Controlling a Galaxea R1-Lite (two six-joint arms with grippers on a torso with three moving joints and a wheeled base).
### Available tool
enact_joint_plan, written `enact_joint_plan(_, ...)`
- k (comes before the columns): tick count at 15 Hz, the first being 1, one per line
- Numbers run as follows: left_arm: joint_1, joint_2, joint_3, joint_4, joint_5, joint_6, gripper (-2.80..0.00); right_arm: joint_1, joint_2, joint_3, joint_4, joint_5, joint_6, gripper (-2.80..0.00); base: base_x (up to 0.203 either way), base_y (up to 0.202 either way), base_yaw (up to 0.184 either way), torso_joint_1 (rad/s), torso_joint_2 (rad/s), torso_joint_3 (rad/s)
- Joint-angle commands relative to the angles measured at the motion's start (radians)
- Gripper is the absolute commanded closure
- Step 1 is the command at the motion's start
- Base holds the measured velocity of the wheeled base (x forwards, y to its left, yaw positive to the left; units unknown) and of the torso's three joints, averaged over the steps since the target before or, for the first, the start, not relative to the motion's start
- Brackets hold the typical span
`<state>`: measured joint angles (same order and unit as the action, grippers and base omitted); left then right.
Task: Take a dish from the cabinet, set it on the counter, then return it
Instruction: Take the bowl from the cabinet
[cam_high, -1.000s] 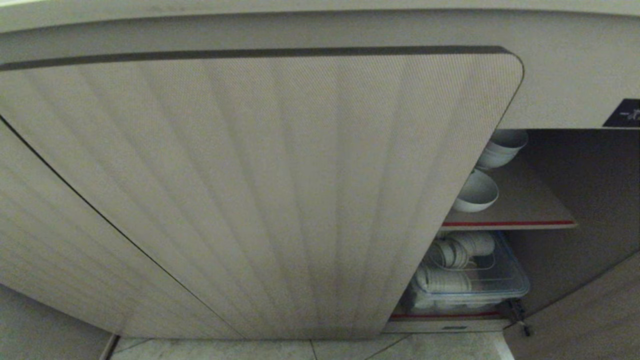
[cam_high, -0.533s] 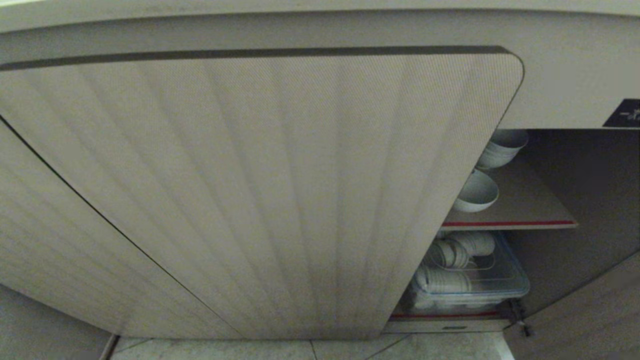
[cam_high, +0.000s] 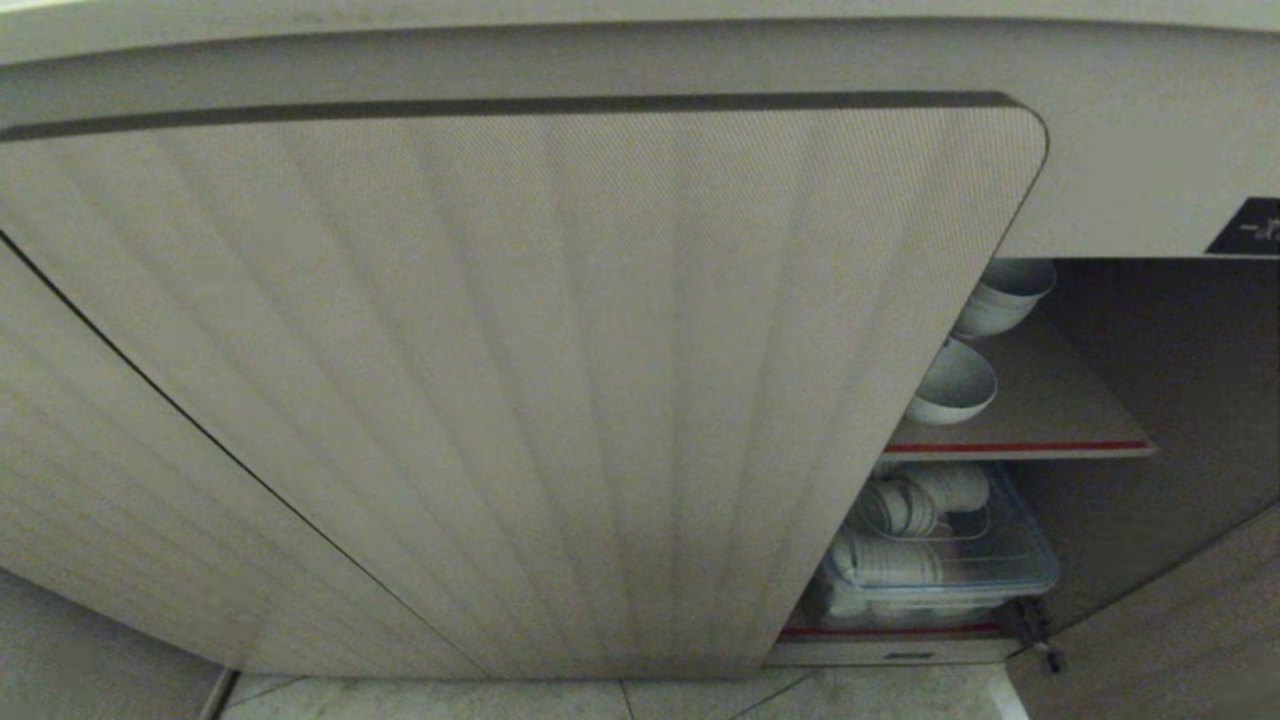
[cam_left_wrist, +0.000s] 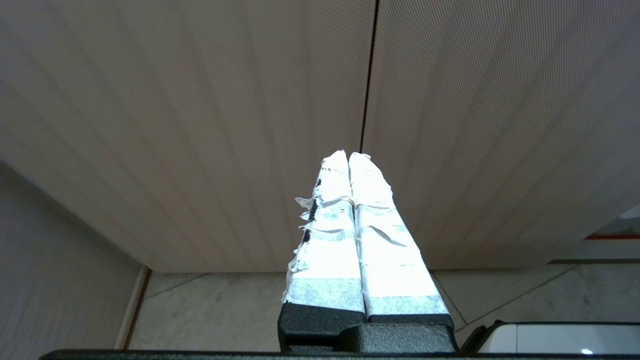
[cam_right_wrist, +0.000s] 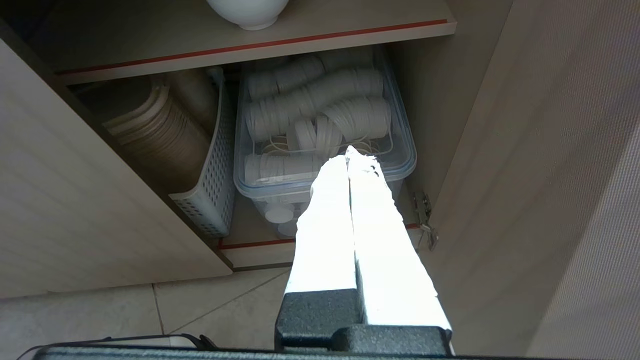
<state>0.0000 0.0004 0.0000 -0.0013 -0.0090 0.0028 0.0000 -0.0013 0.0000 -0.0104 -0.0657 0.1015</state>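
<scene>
At the right of the head view, past the edge of a ribbed beige door (cam_high: 520, 380), the cabinet (cam_high: 1130, 350) stands open, and the dish (cam_high: 953, 384) sits upright on the red-edged shelf (cam_high: 1020, 447), near its front edge. A stack of similar white bowls (cam_high: 1003, 295) rests behind it, apart from it. Neither gripper appears in that view. In the right wrist view the right gripper (cam_right_wrist: 348, 152) hangs in front of the lower compartment, its taped fingers pressed together and holding nothing; the dish (cam_right_wrist: 248, 12) shows only as a rounded underside at the upper edge of that frame, well apart from the fingertips and one level above them. The same view shows a clear lidded bin (cam_right_wrist: 320, 125) of stacked white lids under the shelf, a perforated basket (cam_right_wrist: 212, 165) of tan plates beside it, and the door hinge (cam_right_wrist: 424, 220). The left wrist view shows the left gripper (cam_left_wrist: 348, 155) with fingers together, empty, facing closed ribbed door panels; no dish is visible there. Tiled floor (cam_left_wrist: 215, 310) lies below.
</scene>
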Motion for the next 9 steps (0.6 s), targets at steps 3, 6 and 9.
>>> enact_joint_plan(3, 0.000, 0.000, 0.000, 0.000, 0.000, 0.000, 0.00, 0.000, 0.001, 0.000, 0.000, 0.000, -0.008, 0.00, 0.000, 0.000, 0.000, 0.000, 0.00, 0.000)
enact_joint_plan(6, 0.000, 0.000, 0.000, 0.000, 0.001, 0.000, 0.00, 0.000, 0.006, -0.003, 0.010, 0.004, -0.028, 0.00, 0.000, 0.000, 0.000, 0.000, 0.00, 0.000)
enact_joint_plan(9, 0.000, 0.000, 0.000, 0.000, 0.001, 0.000, 0.00, -0.001, 0.078, -0.002, -0.005, 0.004, -0.031, 0.00, 0.000, 0.000, 0.000, 0.000, 0.00, 0.000)
